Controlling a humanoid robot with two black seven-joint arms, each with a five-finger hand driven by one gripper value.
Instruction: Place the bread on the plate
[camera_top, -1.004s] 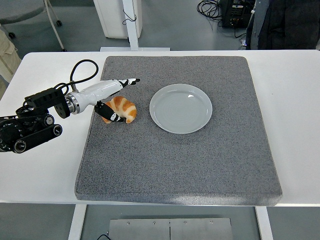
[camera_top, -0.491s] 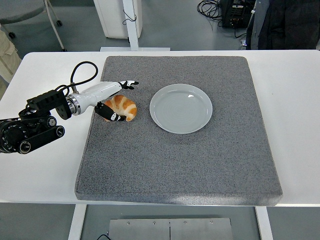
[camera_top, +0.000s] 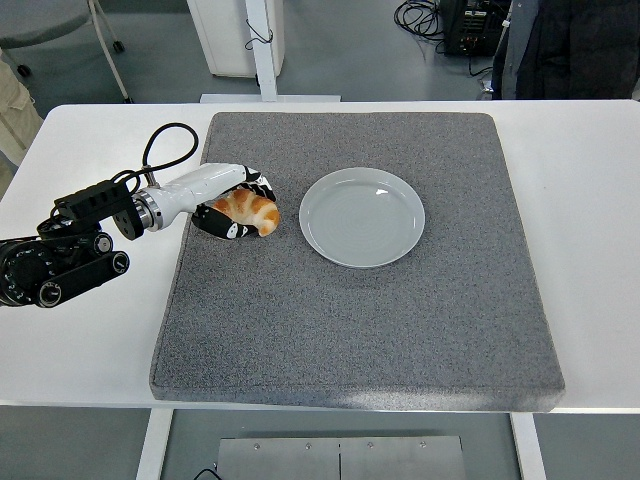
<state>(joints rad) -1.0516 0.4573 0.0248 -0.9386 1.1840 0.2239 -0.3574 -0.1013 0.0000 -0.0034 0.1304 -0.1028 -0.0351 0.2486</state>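
Bread on mat, left of plate.

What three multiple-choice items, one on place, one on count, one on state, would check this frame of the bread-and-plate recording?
1. Where is the bread?
A. On the grey mat, left of the plate
B. On the plate
C. On the bare white table

2. How many robot arms show?
A. None
B. One
C. Two

3. What is the left hand doing?
A. Lying flat, away from the bread
B. Fingers curled around the bread
C. Gripping the plate's rim

Answers:
1 A: the bread sits on the mat, apart from the plate, which is empty.
2 B: only the left arm enters from the left edge; no right arm is visible.
3 B: its fingers wrap over the bread's top and a dark digit shows under it.
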